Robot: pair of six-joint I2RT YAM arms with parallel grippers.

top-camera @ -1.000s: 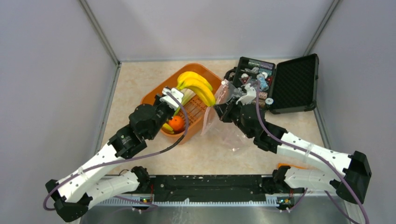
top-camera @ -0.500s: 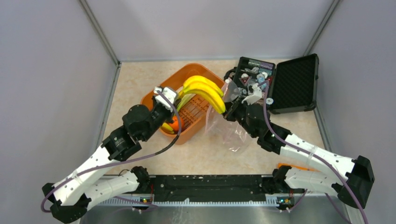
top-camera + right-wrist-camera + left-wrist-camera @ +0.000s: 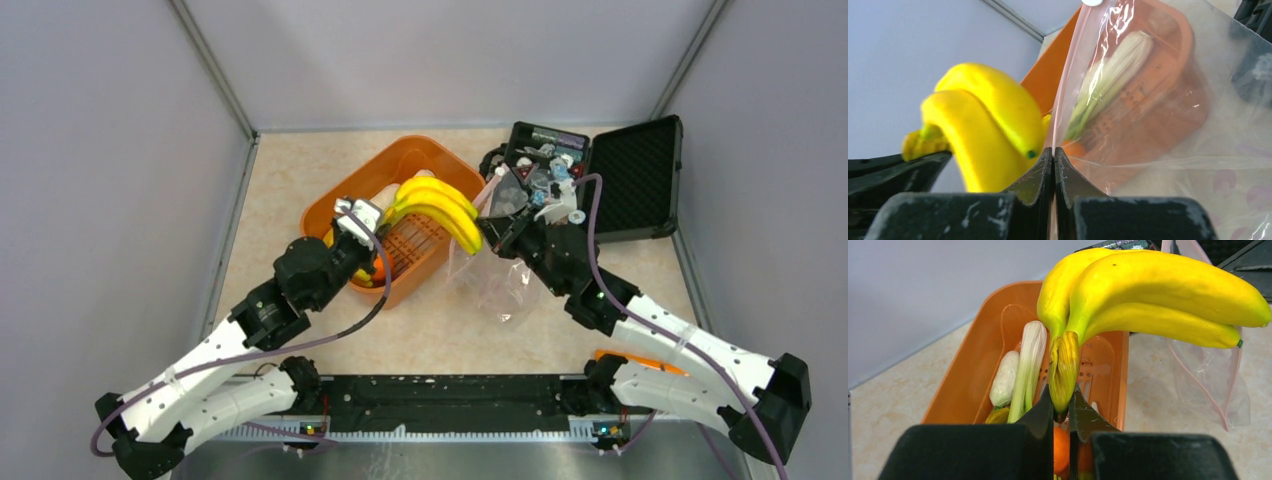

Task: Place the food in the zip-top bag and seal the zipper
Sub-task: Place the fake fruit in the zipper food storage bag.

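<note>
My left gripper [image 3: 1061,407] is shut on the stem of the yellow bananas [image 3: 1148,295] and holds the bunch [image 3: 437,207] in the air over the right rim of the orange basket [image 3: 345,195]. The banana tips reach the mouth of the clear zip-top bag [image 3: 495,280]. My right gripper [image 3: 1054,156] is shut on the bag's pinkish zipper edge [image 3: 1060,107] and holds it lifted. The bag [image 3: 1188,125] hangs to the table. In the basket lie green stalks [image 3: 1027,365], a whitish piece [image 3: 1004,379] and an orange [image 3: 1060,450]. No eggplant is in view.
An open black case [image 3: 600,180] of small trinkets stands at the back right, just behind my right gripper. Grey walls close the table on three sides. The basket [image 3: 973,370] sits left of the bag.
My left gripper has carried the bananas right and lower, up to the bag's mouth. My right gripper has moved right and back with the bag's edge held up.
</note>
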